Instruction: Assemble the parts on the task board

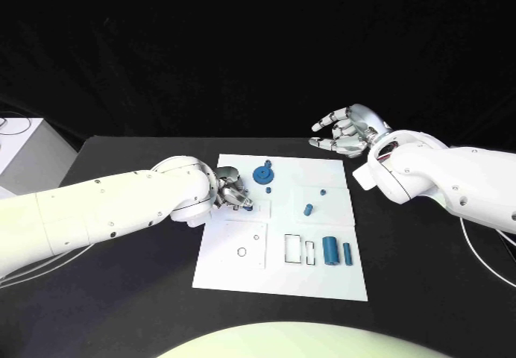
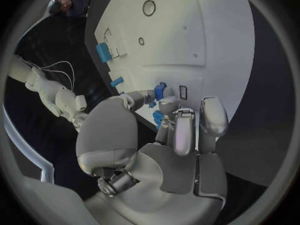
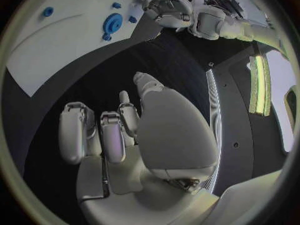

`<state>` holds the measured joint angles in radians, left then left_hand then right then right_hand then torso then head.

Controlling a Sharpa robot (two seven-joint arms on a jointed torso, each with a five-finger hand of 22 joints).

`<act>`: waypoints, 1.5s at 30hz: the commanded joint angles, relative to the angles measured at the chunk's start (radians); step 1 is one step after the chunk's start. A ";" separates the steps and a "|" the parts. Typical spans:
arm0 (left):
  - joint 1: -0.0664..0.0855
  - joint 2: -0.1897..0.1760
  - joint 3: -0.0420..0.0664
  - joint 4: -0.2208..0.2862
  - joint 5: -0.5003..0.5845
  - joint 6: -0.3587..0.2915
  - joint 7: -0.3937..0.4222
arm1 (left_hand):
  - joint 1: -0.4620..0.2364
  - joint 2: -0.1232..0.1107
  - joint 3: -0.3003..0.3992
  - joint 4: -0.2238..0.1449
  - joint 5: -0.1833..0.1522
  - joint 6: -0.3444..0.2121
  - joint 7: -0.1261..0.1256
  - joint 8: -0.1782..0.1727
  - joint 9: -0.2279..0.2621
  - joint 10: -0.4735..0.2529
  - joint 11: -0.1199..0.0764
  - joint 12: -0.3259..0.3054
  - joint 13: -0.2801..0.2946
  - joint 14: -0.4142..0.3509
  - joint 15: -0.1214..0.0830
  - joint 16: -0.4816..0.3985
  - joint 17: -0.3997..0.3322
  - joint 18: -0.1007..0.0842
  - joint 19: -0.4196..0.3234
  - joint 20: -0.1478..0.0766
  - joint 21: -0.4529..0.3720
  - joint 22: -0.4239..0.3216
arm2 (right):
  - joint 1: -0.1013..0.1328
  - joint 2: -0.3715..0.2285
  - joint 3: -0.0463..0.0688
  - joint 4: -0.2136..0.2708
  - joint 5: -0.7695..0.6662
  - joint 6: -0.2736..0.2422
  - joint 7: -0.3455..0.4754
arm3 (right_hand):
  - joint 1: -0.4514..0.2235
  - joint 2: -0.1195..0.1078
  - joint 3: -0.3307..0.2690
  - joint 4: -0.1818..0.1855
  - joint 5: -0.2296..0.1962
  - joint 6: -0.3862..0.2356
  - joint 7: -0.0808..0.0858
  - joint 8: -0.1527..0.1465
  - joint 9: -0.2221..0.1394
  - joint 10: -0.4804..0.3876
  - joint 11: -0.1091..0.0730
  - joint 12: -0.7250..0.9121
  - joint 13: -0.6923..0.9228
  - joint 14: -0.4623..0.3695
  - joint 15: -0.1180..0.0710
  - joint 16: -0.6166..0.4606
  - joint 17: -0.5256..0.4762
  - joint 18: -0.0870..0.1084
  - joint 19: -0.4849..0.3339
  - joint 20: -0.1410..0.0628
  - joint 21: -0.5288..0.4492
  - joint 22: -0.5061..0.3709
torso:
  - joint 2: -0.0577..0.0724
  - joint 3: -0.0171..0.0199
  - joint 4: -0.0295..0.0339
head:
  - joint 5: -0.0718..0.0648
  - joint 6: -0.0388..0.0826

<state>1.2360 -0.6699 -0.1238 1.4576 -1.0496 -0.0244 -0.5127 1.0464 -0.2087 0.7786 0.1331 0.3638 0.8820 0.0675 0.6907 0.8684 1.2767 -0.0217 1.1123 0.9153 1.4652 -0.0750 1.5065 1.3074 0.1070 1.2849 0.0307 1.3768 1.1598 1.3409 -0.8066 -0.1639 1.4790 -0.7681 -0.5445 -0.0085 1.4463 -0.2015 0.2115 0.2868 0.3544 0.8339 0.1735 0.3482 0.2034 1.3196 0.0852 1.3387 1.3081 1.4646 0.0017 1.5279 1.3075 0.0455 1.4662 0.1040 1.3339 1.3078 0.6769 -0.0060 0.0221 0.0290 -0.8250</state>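
- We saw the task board lying flat in the middle of the black tabletop, with small blue parts spread over it.
- A round blue part sat near the board's far edge, with a tiny blue piece just beside it.
- Another small blue part stood near the board's middle, and two blue cylinders lay side by side toward its right edge, next to outlined rectangular slots.
- The left hand hung over the board's left part; in the left wrist view its fingers were curled in around a small blue part.
- The right hand hovered off the board's far right corner, above the tabletop, its fingers spread and holding nothing.
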 commanded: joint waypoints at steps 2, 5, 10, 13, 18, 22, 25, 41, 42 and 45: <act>-0.004 0.003 0.000 0.002 -0.045 -0.024 0.015 | 0.008 0.006 0.198 -0.202 0.004 0.024 -0.015 0.006 0.000 0.006 -0.002 0.003 -0.001 0.074 -0.005 0.005 0.147 -0.013 0.008 0.000 0.005 0.001 | -0.001 -0.001 0.000 0.000 -0.002 0.014 0.006 | -0.012 0.004 0.009 0.000 0.006 -0.008 -0.002 -0.006 -0.002 -0.008 0.001 -0.003 0.002 0.078 0.008 -0.007 0.175 0.008 0.003 0.007 -0.005 0.127 | 0.001 -0.0006 -0.0001 | -0.002 0.000; -0.006 0.004 0.000 0.001 -0.054 -0.028 0.016 | 0.008 0.006 0.198 -0.202 0.004 0.024 -0.015 0.006 0.000 0.006 -0.002 0.003 -0.001 0.074 -0.005 0.005 0.147 -0.013 0.008 0.000 0.005 0.001 | -0.002 -0.002 0.000 0.000 -0.001 0.015 0.006 | -0.012 0.004 0.009 0.000 0.006 -0.008 -0.002 -0.006 -0.002 -0.008 0.001 -0.003 0.002 0.078 0.008 -0.007 0.175 0.008 0.003 0.007 -0.005 0.127 | 0.001 -0.0003 0.0000 | -0.002 0.000; -0.008 0.006 -0.001 0.002 -0.062 -0.030 0.017 | 0.008 0.006 0.198 -0.202 0.004 0.024 -0.015 0.006 0.000 0.006 -0.002 0.003 -0.001 0.074 -0.005 0.005 0.147 -0.013 0.008 0.000 0.005 0.001 | -0.002 -0.002 0.000 0.001 0.000 0.015 0.006 | -0.012 0.004 0.009 0.000 0.006 -0.008 -0.002 -0.006 -0.002 -0.008 0.001 -0.003 0.002 0.078 0.008 -0.007 0.175 0.008 0.003 0.007 -0.005 0.127 | 0.002 -0.0010 -0.0001 | -0.004 -0.001; -0.009 0.006 -0.001 0.002 -0.065 -0.026 0.017 | 0.008 0.007 0.199 -0.202 0.004 0.025 -0.015 0.006 0.000 0.006 -0.002 0.002 -0.002 0.074 -0.006 0.005 0.146 -0.013 0.009 0.000 0.006 0.002 | -0.003 -0.003 0.000 0.000 0.001 0.016 0.006 | -0.012 0.004 0.009 0.000 0.006 -0.008 -0.002 -0.006 -0.002 -0.008 0.001 -0.003 0.002 0.078 0.008 -0.007 0.175 0.008 0.003 0.007 -0.005 0.127 | 0.001 -0.0008 0.0006 | -0.004 -0.003; -0.009 0.006 -0.001 0.002 -0.067 -0.021 0.017 | 0.008 0.006 0.199 -0.202 0.004 0.025 -0.015 0.006 0.000 0.006 -0.002 0.002 -0.002 0.074 -0.006 0.005 0.146 -0.014 0.009 0.000 0.006 0.002 | -0.004 -0.003 0.000 0.000 0.001 0.017 0.006 | -0.012 0.004 0.009 0.000 0.006 -0.008 -0.002 -0.006 -0.002 -0.008 0.001 -0.003 0.002 0.078 0.008 -0.007 0.175 0.008 0.003 0.007 -0.005 0.127 | 0.002 -0.0010 0.0011 | -0.005 -0.004; -0.009 0.007 -0.001 0.002 -0.075 -0.016 0.016 | 0.008 0.006 0.200 -0.202 0.004 0.025 -0.015 0.005 0.000 0.006 -0.002 0.002 -0.003 0.074 -0.006 0.005 0.146 -0.014 0.009 0.000 0.006 0.002 | -0.004 -0.003 0.000 0.000 0.001 0.018 0.006 | -0.012 0.004 0.009 0.000 0.006 -0.008 -0.002 -0.006 -0.002 -0.008 0.001 -0.003 0.002 0.078 0.008 -0.007 0.175 0.008 0.003 0.007 -0.005 0.127 | 0.002 -0.0010 0.0003 | -0.004 -0.005; -0.009 0.008 -0.001 0.000 -0.079 -0.010 0.015 | 0.008 0.006 0.200 -0.202 0.004 0.025 -0.015 0.005 0.000 0.006 -0.002 0.002 -0.003 0.074 -0.006 0.005 0.146 -0.014 0.009 0.000 0.006 0.002 | -0.005 -0.003 0.000 0.000 0.001 0.018 0.006 | -0.012 0.004 0.009 0.000 0.006 -0.008 -0.002 -0.006 -0.002 -0.008 0.001 -0.003 0.002 0.078 0.008 -0.007 0.175 0.008 0.003 0.007 -0.005 0.127 | 0.002 -0.0008 0.0000 | -0.004 -0.007; -0.009 0.025 -0.002 -0.020 -0.085 0.048 0.004 | 0.009 0.006 0.202 -0.202 0.004 0.026 -0.015 0.004 0.000 0.007 -0.002 0.003 -0.001 0.074 -0.006 0.004 0.145 -0.015 0.012 -0.001 0.009 0.007 | -0.006 -0.005 0.000 0.000 0.001 0.020 0.006 | -0.012 0.004 0.009 0.000 0.006 -0.008 -0.002 -0.006 -0.002 -0.008 0.001 -0.003 0.002 0.078 0.008 -0.007 0.175 0.008 0.003 0.007 -0.005 0.127 | 0.001 0.0001 -0.0006 | -0.005 -0.016; -0.009 0.026 -0.002 -0.020 -0.084 0.052 0.004 | 0.009 0.006 0.202 -0.202 0.004 0.026 -0.015 0.004 0.000 0.008 -0.002 0.003 0.000 0.074 -0.006 0.004 0.145 -0.015 0.013 -0.001 0.010 0.008 | -0.006 -0.005 0.000 0.000 0.001 0.020 0.006 | -0.012 0.004 0.009 0.000 0.006 -0.008 -0.002 -0.006 -0.002 -0.008 0.001 -0.003 0.002 0.078 0.008 -0.007 0.175 0.008 0.003 0.007 -0.005 0.127 | 0.001 0.0001 -0.0006 | -0.005 -0.016; -0.009 0.026 -0.002 -0.020 -0.084 0.064 0.002 | 0.008 0.006 0.202 -0.202 0.005 0.027 -0.015 0.004 0.000 0.009 -0.002 0.005 0.003 0.074 -0.006 0.005 0.146 -0.016 0.015 -0.001 0.011 0.012 | -0.006 -0.005 0.000 0.000 0.001 0.020 0.006 | -0.012 0.004 0.009 0.000 0.006 -0.008 -0.002 -0.006 -0.002 -0.008 0.001 -0.003 0.002 0.078 0.008 -0.007 0.175 0.008 0.003 0.007 -0.005 0.127 | 0.001 0.0002 0.0003 | -0.006 -0.019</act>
<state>1.2310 -0.6467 -0.1221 1.4380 -1.1241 -0.0040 -0.5046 1.0487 -0.2064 0.7786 0.1331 0.3638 0.8995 0.0602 0.6943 0.8670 1.2819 -0.0229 1.1120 0.9161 1.4651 -0.0747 1.5063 1.3073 0.1071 1.2920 0.0307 1.3847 1.1713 1.3356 -0.8114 -0.1640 1.4787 -0.7644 -0.5392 -0.0085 1.4410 -0.1962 0.2158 0.2857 0.3544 0.8347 0.1726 0.3482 0.2026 1.3196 0.0852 1.3387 1.3076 1.4646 0.0017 1.5279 1.3073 0.0455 1.4661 0.1040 1.3339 1.3074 0.6787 -0.0058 0.0216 0.0237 -0.8418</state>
